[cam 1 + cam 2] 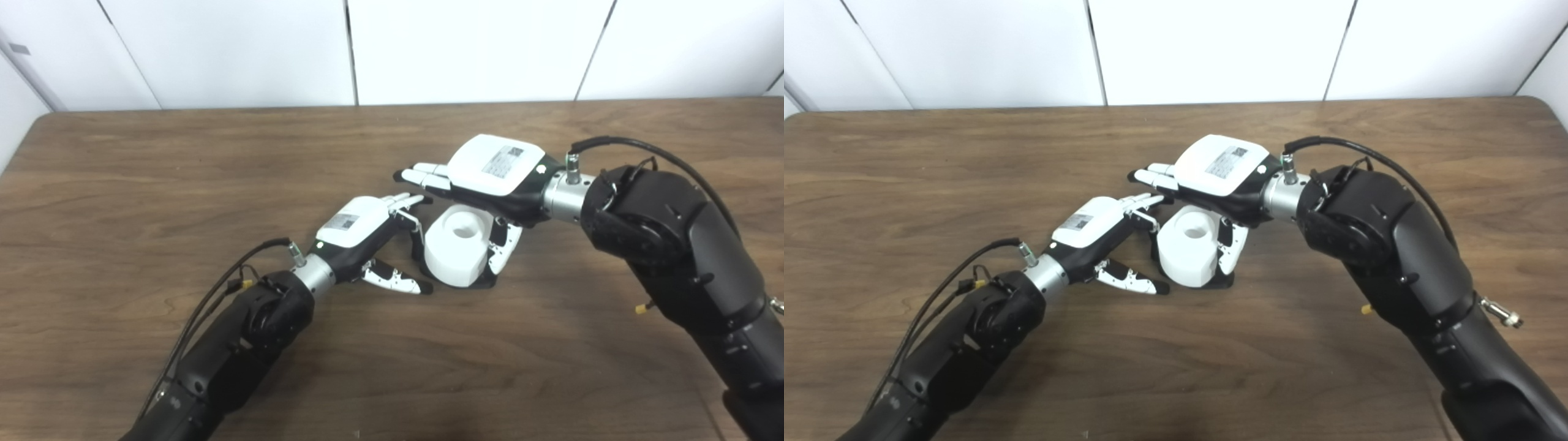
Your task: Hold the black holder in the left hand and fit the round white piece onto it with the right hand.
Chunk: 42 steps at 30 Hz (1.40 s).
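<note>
Centrally on the brown wooden table (122, 184), well away from every edge, the round white piece (458, 248) is seated on the black holder (484, 283), of which only slivers are seen. The piece is gripped by the right hand (490, 174) from above, thumb against its right side. The holder's left side is touched by the left hand (361, 236), fingers partly spread; its grasp cannot be told.

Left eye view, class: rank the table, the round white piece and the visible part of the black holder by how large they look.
1. Table, by far the largest.
2. Round white piece.
3. Black holder, only a thin dark edge showing beneath the white piece, so its true size stays hidden.
</note>
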Each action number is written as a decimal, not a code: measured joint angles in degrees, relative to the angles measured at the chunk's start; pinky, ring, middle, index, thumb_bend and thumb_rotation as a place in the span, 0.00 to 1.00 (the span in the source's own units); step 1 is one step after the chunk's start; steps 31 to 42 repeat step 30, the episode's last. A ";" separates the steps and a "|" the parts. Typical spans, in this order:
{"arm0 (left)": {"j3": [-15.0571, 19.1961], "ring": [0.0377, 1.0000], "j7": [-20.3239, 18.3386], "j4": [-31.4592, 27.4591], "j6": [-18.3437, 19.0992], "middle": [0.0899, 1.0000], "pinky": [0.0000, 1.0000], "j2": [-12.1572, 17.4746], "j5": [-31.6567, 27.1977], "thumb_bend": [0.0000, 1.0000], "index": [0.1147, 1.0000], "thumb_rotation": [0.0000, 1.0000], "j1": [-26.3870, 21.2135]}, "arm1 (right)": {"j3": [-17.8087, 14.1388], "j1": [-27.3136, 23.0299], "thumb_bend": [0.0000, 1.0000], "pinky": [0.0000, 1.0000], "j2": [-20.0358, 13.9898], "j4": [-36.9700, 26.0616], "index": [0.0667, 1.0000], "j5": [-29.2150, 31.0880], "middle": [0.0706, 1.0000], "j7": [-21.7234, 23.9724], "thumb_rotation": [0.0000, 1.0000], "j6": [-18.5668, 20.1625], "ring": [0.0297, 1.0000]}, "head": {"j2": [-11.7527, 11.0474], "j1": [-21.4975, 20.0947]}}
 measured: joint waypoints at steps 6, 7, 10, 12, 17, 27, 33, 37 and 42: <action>-0.15 0.96 -0.02 0.01 0.05 0.93 0.91 -0.04 0.05 0.52 0.42 0.07 -0.10 | -0.99 -2.16 1.00 0.71 -0.18 -0.80 1.00 0.74 1.00 3.63 0.28 1.91 0.83 | -0.26 0.09; -0.17 0.96 -0.04 0.01 0.05 0.93 0.91 -0.05 -0.01 0.52 0.42 0.07 -0.11 | -1.03 -2.92 1.00 0.69 -0.42 -1.25 1.00 0.91 1.00 5.41 0.27 2.91 0.83 | -0.26 0.00; -0.17 0.95 -0.04 0.18 -0.16 0.93 0.91 -0.07 -0.21 0.52 0.42 0.07 -0.14 | -1.18 -4.83 1.00 0.64 -1.47 -2.61 1.00 1.70 1.00 10.31 0.25 6.42 0.82 | -0.44 -0.09; -0.17 0.95 -0.04 0.31 -0.47 0.93 0.90 -0.07 -0.21 0.52 0.42 0.07 -0.19 | -1.23 -5.89 1.00 0.62 -2.37 -3.02 1.00 2.33 1.00 13.55 0.24 8.58 0.81 | -0.53 -0.18; -0.06 0.95 0.26 1.13 -1.66 0.92 0.89 -0.02 -0.18 0.52 0.42 0.07 -0.47 | -1.13 -6.42 1.00 0.60 -4.97 -5.56 1.00 3.40 1.00 17.16 0.18 14.09 0.80 | -0.53 -0.53; 0.01 0.92 2.13 1.74 -2.13 0.90 0.88 -0.38 1.45 0.52 0.42 0.07 -0.46 | 4.77 -12.30 1.00 0.58 -14.25 -8.91 1.00 6.33 1.00 17.06 0.13 23.91 0.82 | -1.05 -1.49; 0.17 0.92 3.04 2.17 -2.13 0.89 0.87 -0.95 2.00 0.52 0.42 0.07 -0.35 | 4.66 -12.32 1.00 0.54 -14.78 -8.93 1.00 6.24 0.98 17.02 0.14 24.13 0.79 | -1.23 -1.49; 0.17 0.92 3.04 2.17 -2.13 0.89 0.87 -0.95 2.00 0.52 0.42 0.07 -0.35 | 4.66 -12.32 1.00 0.54 -14.78 -8.93 1.00 6.24 0.98 17.02 0.14 24.13 0.79 | -1.23 -1.49; 0.17 0.92 3.04 2.17 -2.13 0.89 0.87 -0.95 2.00 0.52 0.42 0.07 -0.35 | 4.66 -12.32 1.00 0.54 -14.78 -8.93 1.00 6.24 0.98 17.02 0.14 24.13 0.79 | -1.23 -1.49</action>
